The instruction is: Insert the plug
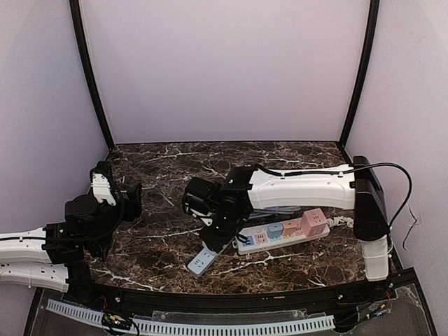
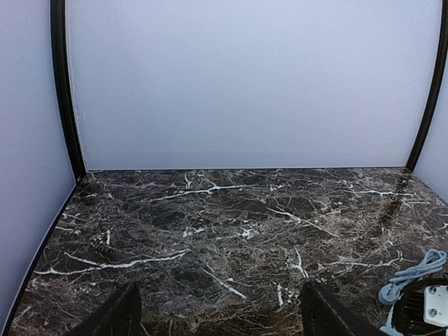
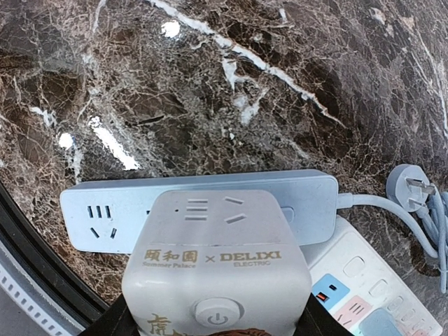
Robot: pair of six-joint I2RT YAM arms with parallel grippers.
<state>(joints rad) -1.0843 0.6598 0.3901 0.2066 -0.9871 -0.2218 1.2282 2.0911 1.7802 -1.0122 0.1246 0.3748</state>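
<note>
My right gripper [image 3: 213,326] is shut on a white cube socket adapter [image 3: 217,252] marked DELIXI, one dark finger on each side. The cube sits directly over a pale blue power strip [image 3: 316,207]; its underside is hidden, and I cannot tell whether it touches the strip. A pale blue three-pin plug [image 3: 407,187] on the strip's cable lies on the marble to the right. In the top view the right gripper [image 1: 212,225] hovers above the strip's middle. My left gripper [image 2: 218,299] is open over bare marble at the table's left [image 1: 131,201].
A white power strip [image 1: 287,232] with coloured socket blocks lies beside the blue one, partly under it [image 3: 364,276]. Looped blue cable [image 2: 418,269] rests near the right arm. Black frame posts [image 1: 89,73] and pale walls surround the marble table [image 1: 175,171].
</note>
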